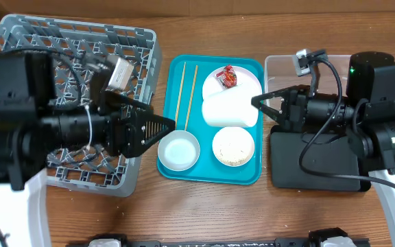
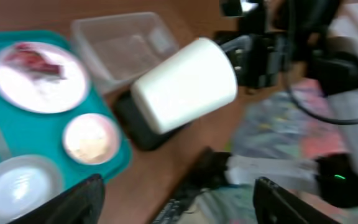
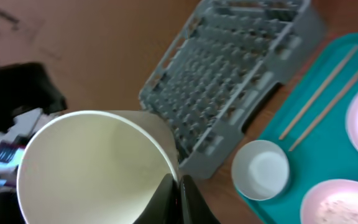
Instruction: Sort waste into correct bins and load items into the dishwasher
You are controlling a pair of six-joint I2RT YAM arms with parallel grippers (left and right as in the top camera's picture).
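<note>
My right gripper [image 1: 258,103] is shut on the rim of a white paper cup [image 1: 229,110], holding it on its side above the teal tray [image 1: 172,72]. In the right wrist view the fingers [image 3: 176,194] pinch the cup's rim [image 3: 92,168]. The cup also shows in the left wrist view [image 2: 185,84]. My left gripper [image 1: 160,127] is open and empty at the right edge of the grey dish rack [image 1: 74,34]; its jaws [image 2: 185,205] stand wide apart. The tray holds chopsticks [image 1: 182,92], a plate with red waste [image 1: 228,77], a white bowl [image 1: 179,151] and a crumbed plate [image 1: 233,146].
A clear plastic bin [image 1: 283,68] stands at the back right, partly under the right arm. A black bin [image 1: 314,161] lies in front of it. The dish rack [image 3: 241,74] and the bowl [image 3: 261,169] also show in the right wrist view.
</note>
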